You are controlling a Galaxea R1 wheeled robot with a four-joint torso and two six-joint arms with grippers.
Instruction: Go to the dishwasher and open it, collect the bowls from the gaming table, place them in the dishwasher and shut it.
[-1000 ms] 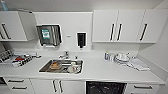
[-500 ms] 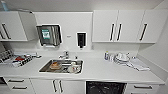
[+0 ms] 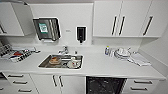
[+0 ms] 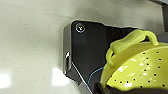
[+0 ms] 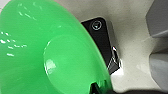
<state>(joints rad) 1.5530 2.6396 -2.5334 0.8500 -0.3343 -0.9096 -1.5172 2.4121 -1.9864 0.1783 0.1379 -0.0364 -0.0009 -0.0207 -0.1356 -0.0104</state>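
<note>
The dishwasher (image 3: 105, 85) shows as a dark opening under the white counter, right of the sink; its steel front is out of view. In the left wrist view the pale yellow-green bowl (image 4: 140, 67), perforated and with a loop handle, hangs over the pale floor with my left gripper (image 4: 102, 87) shut on its rim. The bright green bowl (image 5: 37, 50) looms large in the right wrist view, and my right gripper (image 5: 96, 88) is shut on its edge. The gaming table is out of view.
The white counter (image 3: 105, 67) holds a steel sink (image 3: 61, 62) with dishes in it, a dish rack (image 3: 15, 53) at the left and stacked white plates (image 3: 122, 53) at the right. White cabinets hang above. Drawers stand right of the dishwasher.
</note>
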